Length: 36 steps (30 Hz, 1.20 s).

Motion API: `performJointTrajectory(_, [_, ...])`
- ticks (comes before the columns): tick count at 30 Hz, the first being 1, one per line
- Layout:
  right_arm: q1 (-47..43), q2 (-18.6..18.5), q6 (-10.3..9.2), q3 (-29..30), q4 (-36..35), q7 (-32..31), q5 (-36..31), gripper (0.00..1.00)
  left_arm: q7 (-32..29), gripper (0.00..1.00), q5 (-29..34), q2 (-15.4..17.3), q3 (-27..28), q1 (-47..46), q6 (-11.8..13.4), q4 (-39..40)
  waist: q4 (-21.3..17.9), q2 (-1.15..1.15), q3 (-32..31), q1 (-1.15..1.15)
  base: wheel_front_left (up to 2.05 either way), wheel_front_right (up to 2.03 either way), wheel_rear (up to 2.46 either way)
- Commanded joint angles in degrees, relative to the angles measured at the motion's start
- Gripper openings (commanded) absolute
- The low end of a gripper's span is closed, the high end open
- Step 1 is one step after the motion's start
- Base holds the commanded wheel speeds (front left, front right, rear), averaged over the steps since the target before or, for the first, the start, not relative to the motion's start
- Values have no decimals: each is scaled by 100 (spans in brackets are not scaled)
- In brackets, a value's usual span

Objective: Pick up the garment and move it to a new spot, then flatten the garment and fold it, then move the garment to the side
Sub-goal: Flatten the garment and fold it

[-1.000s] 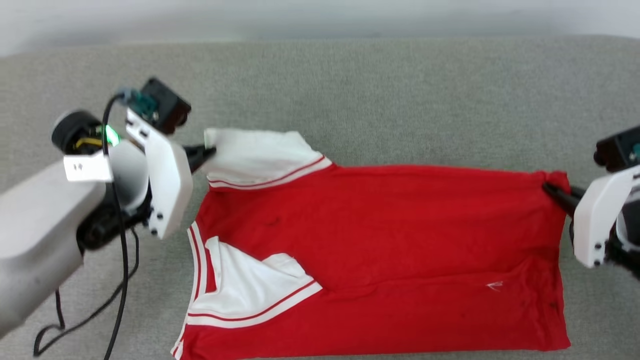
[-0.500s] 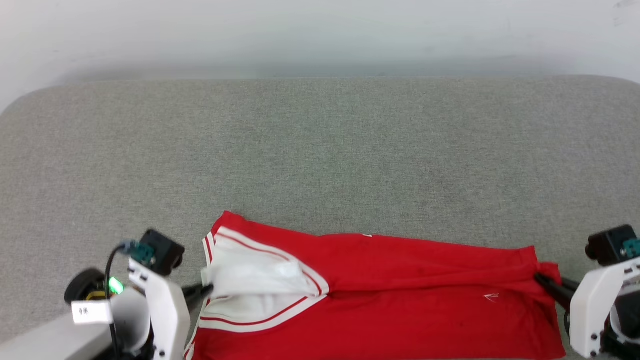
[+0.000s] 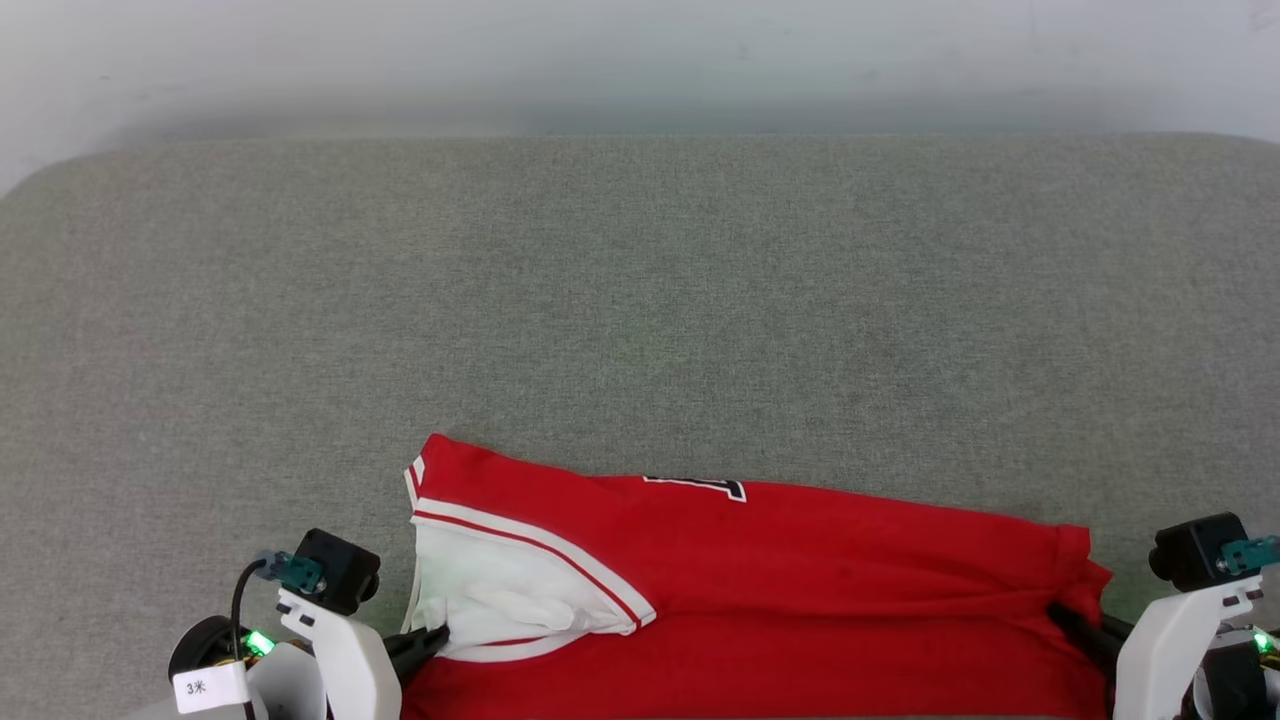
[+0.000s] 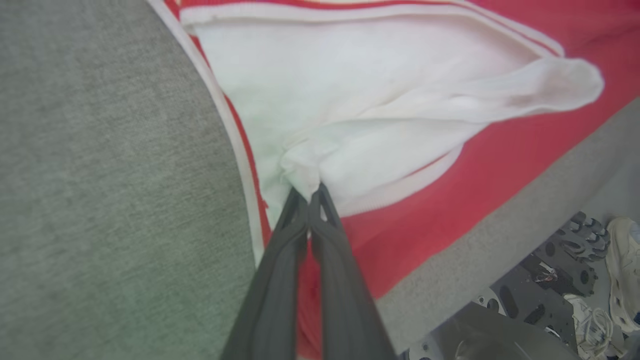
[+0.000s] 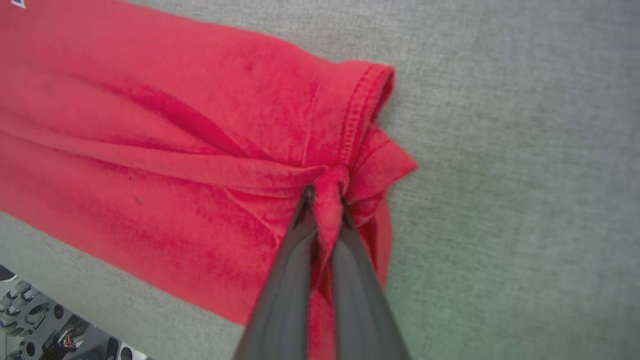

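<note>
Left gripper: jaws pressed together at the tips, with a bunched pinch of white sleeve cloth between them. In the left wrist view the two dark fingers meet at that fold and no gap shows. Contact is with cloth only.

Right gripper: jaws narrow, clamped on a gathered knot of red cloth at the hem corner. A strip of red runs down between the two fingers. Stitching of the hem is visible just beyond the tips.

The garment: lies on the grey fabric surface at the near edge, stretched left to right between the two grippers. The sleeve end is at the left and the hem end at the right. Its far edge is folded over, and a fragment of dark, white-outlined print shows there. The far part of the surface is bare.

Count: one garment. Two grippers, each with two fingers, both holding it. One white sleeve area in the head view, edged with red and white stripe trim. One fragment of print.
</note>
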State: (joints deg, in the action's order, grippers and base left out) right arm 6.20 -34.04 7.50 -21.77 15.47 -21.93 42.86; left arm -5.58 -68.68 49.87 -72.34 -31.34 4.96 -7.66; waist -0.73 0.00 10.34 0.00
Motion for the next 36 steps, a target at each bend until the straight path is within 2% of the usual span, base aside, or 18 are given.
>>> performJointTrajectory(1, [-40,102,-3,-69,85,66,30,100,147,100,1,-53,38,111,28,-90,-6,0,-59,0,0,0,0])
performJointTrajectory(4, [-77,-25,-5,63,-80,288,132,100,530,100,74,-34,154,198,147,-107,-5,0,-215,0,0,0,0])
performJointTrajectory(7, [-181,-192,-4,237,-437,393,334,100,1036,100,174,23,322,289,384,5,11,0,-379,0,0,0,0])
performJointTrajectory(12, [-357,-537,-3,622,-1094,235,588,100,1778,100,367,103,622,425,943,185,71,0,-539,0,0,0,0])
performJointTrajectory(16, [-424,-728,-4,1009,-1332,-32,660,100,2038,100,559,32,1020,553,1411,350,160,0,-556,0,0,0,0])
performJointTrajectory(19, [-468,-758,-3,1206,-1331,-382,687,100,2079,100,901,-109,1521,666,1744,503,235,0,-525,0,0,0,0])
performJointTrajectory(24, [-457,-719,-3,1414,-1074,-1029,642,100,2080,100,1892,-488,2703,1219,2184,786,350,0,-442,0,0,0,0])
performJointTrajectory(29, [-313,-496,-3,1478,-752,-1431,598,100,2082,100,2869,-1051,3830,1903,2292,1054,469,0,-334,0,0,0,0])
performJointTrajectory(32, [-265,-322,-3,1448,-573,-1530,576,100,2082,100,3381,-1425,4397,2274,2230,1167,549,0,-273,0,0,0,0])
performJointTrajectory(33, [-265,-322,-3,1448,-573,-1530,576,100,2082,100,3381,-1425,4397,2274,2230,1167,549,0,-273,0,0,0,0])
performJointTrajectory(34, [-270,-240,-3,1363,-482,-1589,525,100,2081,100,3737,-1634,4711,2489,2180,1214,596,0,-237,0,0,0,0])
performJointTrajectory(36, [-304,-180,-3,1271,-399,-1623,487,100,2077,100,4017,-1912,5008,2689,2117,1283,638,0,-199,0,0,0,0])
